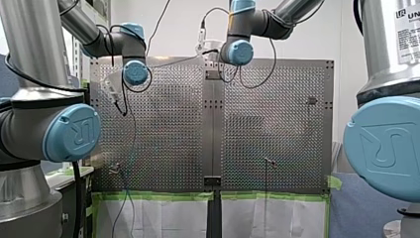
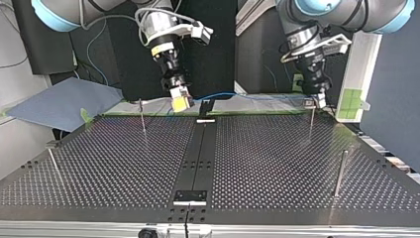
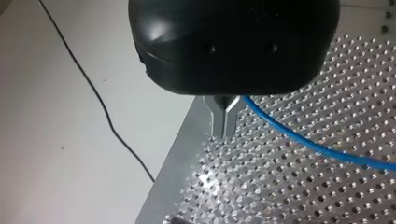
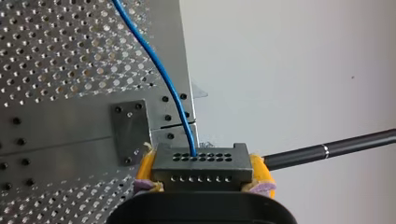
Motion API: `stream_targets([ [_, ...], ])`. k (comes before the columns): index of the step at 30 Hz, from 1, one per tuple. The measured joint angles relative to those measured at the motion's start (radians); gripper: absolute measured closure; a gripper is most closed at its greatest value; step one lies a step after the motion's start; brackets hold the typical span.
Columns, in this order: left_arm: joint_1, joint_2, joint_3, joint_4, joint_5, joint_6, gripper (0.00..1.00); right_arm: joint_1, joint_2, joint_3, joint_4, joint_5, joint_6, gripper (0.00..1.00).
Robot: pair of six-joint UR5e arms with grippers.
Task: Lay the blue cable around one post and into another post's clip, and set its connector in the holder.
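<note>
Ahead of us a plain white wall (image 1: 178,29), green tape (image 1: 163,196) edging white sheeting (image 1: 163,218), a blue-grey mat (image 2: 64,101) aside.

The blue cable (image 3: 303,140) runs off the left wrist view's edge.

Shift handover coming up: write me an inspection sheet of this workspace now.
Surface: perforated table, dark centre strip.
Job's things: blue cable strung from my right gripper to my left gripper along the top view's far edge; four upright posts.
Clutter: nothing seen.
Grippers: right shut on the connector, yellow pads; left shut on the blue cable.
Cables: thin black cable beyond the table's edge.
Surroundings: blue-grey sheet at the top view's left; green tape along the table's edge.
</note>
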Motion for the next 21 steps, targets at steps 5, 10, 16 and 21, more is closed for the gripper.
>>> stream_targets([
  [5,0.019,0.006,0.034,-0.026,0.000,-0.002,0.99,0.001,0.009,-0.017,-0.001,-0.014,0.000,1.00],
  [10,0.035,0.010,0.072,-0.059,0.000,-0.001,0.99,0.006,0.042,-0.045,0.006,-0.022,-0.002,1.00],
  [16,0.060,0.011,0.122,-0.099,0.001,0.001,0.97,0.015,0.060,-0.073,0.010,-0.025,-0.008,1.00],
  [21,0.079,0.011,0.166,-0.117,0.010,0.005,0.95,0.020,0.062,-0.096,0.022,-0.026,-0.009,1.00],
])
